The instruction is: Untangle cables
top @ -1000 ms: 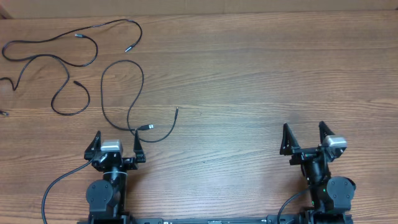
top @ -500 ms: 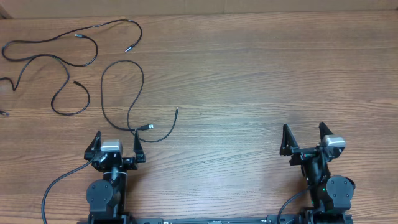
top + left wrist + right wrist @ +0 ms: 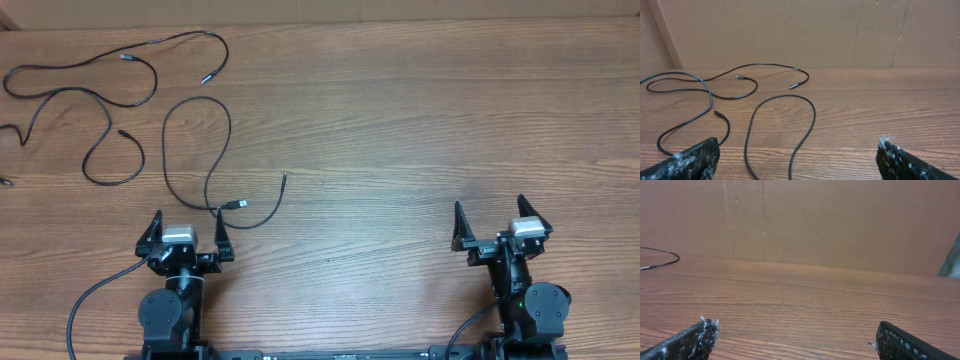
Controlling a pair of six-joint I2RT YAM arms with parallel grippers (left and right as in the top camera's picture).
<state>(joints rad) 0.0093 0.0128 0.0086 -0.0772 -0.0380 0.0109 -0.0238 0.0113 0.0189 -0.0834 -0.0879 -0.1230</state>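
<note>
Thin black cables lie loose on the wooden table's left half. One cable (image 3: 227, 130) forms a tall loop with a plug end just ahead of my left gripper; it shows in the left wrist view (image 3: 810, 120). A longer cable (image 3: 75, 95) snakes across the far left, also in the left wrist view (image 3: 700, 95). Another cable (image 3: 190, 38) runs along the far edge. My left gripper (image 3: 187, 226) is open and empty at the near edge. My right gripper (image 3: 492, 215) is open and empty at the near right, far from the cables; its wrist view shows one cable end (image 3: 660, 260).
A brown cardboard wall (image 3: 805, 30) stands behind the table's far edge. Thicker black robot wires (image 3: 90, 300) trail from the arm bases at the near edge. The wooden table (image 3: 420, 130) is bare on its right half.
The right gripper has shifted very slightly. The cables and the left arm have not moved.
</note>
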